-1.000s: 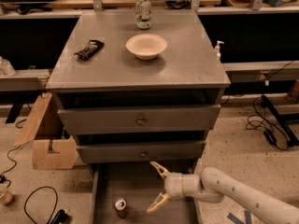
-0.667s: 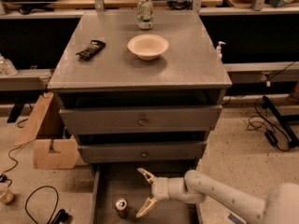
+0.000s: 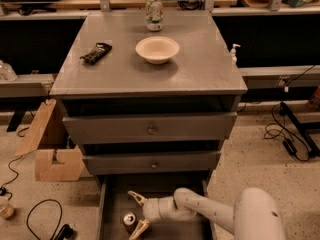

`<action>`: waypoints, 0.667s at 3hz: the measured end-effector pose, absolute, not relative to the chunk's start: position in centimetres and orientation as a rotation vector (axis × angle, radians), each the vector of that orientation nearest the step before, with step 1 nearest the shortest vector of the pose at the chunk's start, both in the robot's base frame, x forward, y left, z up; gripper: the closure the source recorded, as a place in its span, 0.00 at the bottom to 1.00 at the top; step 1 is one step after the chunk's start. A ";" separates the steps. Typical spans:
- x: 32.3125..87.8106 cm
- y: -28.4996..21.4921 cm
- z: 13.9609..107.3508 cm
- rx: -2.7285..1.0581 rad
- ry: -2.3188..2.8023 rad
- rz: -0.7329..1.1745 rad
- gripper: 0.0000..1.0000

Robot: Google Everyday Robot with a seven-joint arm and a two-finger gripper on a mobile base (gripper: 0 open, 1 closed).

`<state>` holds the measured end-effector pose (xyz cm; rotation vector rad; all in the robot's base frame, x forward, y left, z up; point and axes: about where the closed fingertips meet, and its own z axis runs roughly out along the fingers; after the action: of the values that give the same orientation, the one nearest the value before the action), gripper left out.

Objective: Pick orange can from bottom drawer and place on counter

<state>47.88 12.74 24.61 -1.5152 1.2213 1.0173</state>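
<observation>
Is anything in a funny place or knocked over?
Nothing is spilled or knocked over. One oddity: the orange can stands alone in the open bottom drawer, with the claw open right by it.

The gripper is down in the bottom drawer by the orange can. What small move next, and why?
Probably ease the gripper slightly toward the can, then close. Its fingers are spread open, and the orange can stands on the bottom drawer floor right at the fingertips, nearer the lower one, not yet fully between them.
</observation>
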 end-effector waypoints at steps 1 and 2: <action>47.5 14.9 21.8 -1.558 1.210 1.059 0.00; 47.0 16.6 19.5 -1.641 1.213 1.101 0.14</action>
<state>46.96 16.60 19.49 -1.6409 1.2129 1.1014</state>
